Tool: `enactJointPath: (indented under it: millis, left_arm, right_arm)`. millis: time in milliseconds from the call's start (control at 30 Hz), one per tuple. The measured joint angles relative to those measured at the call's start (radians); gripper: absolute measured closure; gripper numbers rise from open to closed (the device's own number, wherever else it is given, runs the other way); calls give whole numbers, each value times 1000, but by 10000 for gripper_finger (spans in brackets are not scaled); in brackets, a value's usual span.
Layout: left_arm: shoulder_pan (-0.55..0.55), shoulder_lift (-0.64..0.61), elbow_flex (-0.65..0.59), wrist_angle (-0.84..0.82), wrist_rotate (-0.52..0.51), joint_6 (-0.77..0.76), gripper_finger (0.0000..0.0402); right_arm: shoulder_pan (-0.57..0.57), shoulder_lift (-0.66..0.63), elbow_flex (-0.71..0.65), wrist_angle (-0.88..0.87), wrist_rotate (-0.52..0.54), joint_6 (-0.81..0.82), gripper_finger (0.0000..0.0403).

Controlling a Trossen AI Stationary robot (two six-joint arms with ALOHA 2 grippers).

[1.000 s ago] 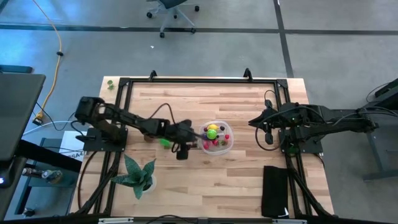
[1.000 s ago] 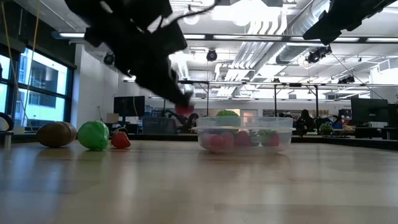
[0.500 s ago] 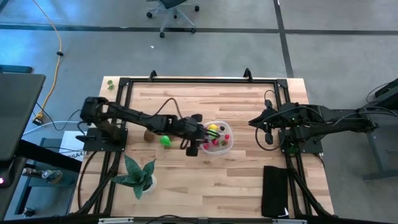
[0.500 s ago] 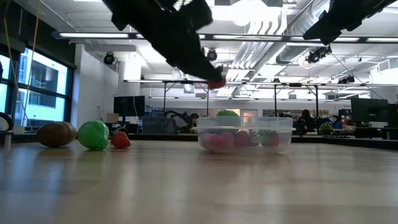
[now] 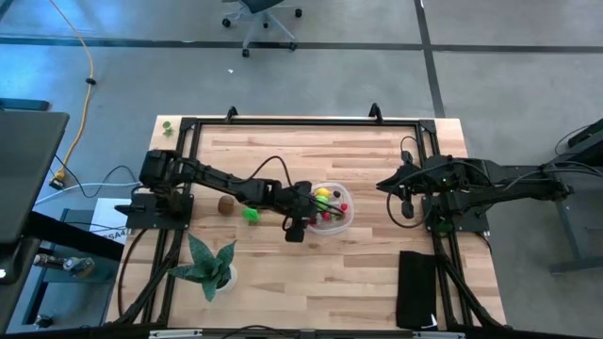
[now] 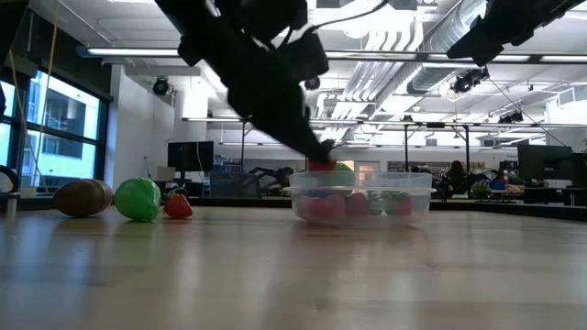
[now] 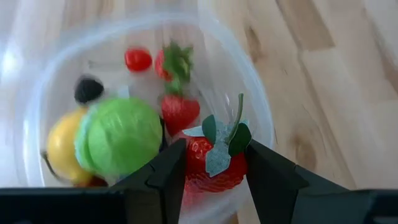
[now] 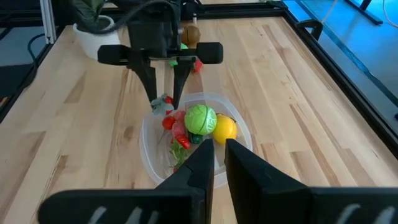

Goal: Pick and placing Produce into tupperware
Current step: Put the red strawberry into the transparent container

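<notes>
Pinching a glossy red strawberry [image 7: 211, 163], left hand [image 7: 214, 171] over the clear rounded tupperware [image 7: 261, 106]; right hand [image 8: 214, 149] pressed together

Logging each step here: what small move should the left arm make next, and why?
Probably open the fingers and drop it. The left gripper holds a red strawberry above the tupperware, to one side of the lettuce and lemon already inside. The right gripper waits, shut.

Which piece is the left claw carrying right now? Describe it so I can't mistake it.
Find the clear tupperware mid-table. Over its rim the left claw is shut on a red strawberry. Unlike the strawberries lying inside, it has a pale green leafy cap with a curved stem and is pinched between two dark fingers.
</notes>
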Motion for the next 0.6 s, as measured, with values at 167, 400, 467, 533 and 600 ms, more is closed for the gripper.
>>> enactJointPath:
  millis: [167,400,467,533,600]
  left_arm:
    - [0,3,-1,-11,1,-9,259]
    - [0,6,-1,-11,0,-8,259]
    - [0,6,-1,-4,-1,-8,259]
    - [0,6,-1,3,-3,-8,258]
    - [0,6,-1,15,-3,-6,258]
  right_arm:
    - [0,0,0,0,0,0,373]
    - [0,0,0,0,0,0,373]
    - [0,0,0,0,0,0,373]
    - [0,0,0,0,0,0,373]
    - [0,0,0,0,0,0,373]
